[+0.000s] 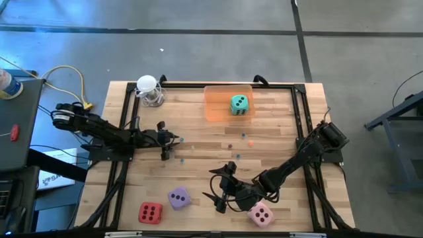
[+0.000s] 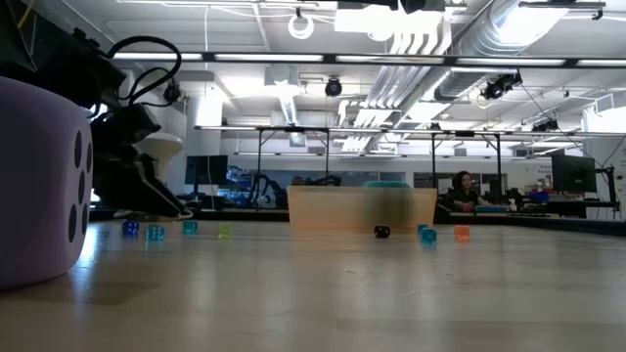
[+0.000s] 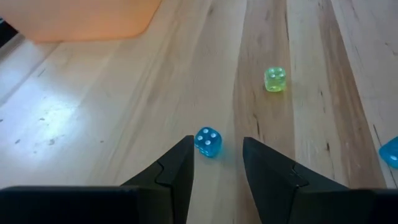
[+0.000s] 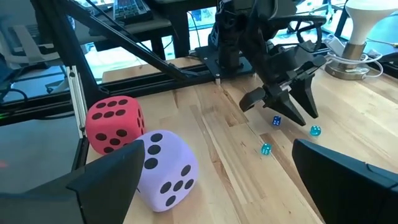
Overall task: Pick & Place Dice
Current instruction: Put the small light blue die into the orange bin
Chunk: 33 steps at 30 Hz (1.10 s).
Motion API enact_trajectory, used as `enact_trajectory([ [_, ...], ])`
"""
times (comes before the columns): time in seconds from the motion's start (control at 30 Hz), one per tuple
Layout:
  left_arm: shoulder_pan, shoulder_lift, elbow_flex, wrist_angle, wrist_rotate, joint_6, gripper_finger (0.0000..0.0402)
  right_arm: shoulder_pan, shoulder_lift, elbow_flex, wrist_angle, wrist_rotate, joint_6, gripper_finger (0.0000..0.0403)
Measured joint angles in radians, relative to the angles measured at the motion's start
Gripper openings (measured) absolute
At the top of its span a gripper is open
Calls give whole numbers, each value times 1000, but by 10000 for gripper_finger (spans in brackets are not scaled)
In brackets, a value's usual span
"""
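left gripper (image 1: 165, 150): fingers apart, low | right gripper (image 1: 216, 192): fingers spread wide, raised

- The high camera hangs over me, facing straight down, far enough to take in the whole table (image 1: 198, 142) and both my arms: left entering from 9 o'clock, right from 4 o'clock.
- The low camera sits at tabletop level, facing level across the boards into the room; the purple die (image 2: 39, 181) is so near that it fills the 9 o'clock edge.
- My left wrist camera looks steeply down past my left gripper (image 3: 217, 163), close to the wood.
- My right wrist camera looks across the table past my right gripper (image 4: 214, 180). It shares the purple die (image 4: 163, 168) with the low view and sees my left gripper (image 4: 283, 102) farther off.
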State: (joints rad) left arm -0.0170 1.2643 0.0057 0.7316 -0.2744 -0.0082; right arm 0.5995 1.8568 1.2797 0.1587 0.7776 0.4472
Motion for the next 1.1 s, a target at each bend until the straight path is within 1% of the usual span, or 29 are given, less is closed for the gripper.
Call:
enact_trajectory([
  [0.2, 0, 62, 0, 82, -12, -7, 131, 0, 0, 0, -1, 0, 2, 400],
  [0.33, 0, 80, 0, 95, -30, -7, 133, 0, 0, 0, -10, 0, 24, 400],
  [0.6, 28, 88, 0, 93, -35, -17, 169, 0, 0, 0, -41, 0, 58, 400],
  [0.77, 31, 88, 0, 93, -34, -40, 178, 0, 0, 0, -40, 0, 58, 400],
  [0.93, 34, 88, 1, 93, 22, -57, 178, 0, 0, 0, -40, 0, 58, 400],
  [1.1, 35, 88, 4, 96, 28, -70, 178, 0, 0, 0, -40, 0, 58, 400],
])
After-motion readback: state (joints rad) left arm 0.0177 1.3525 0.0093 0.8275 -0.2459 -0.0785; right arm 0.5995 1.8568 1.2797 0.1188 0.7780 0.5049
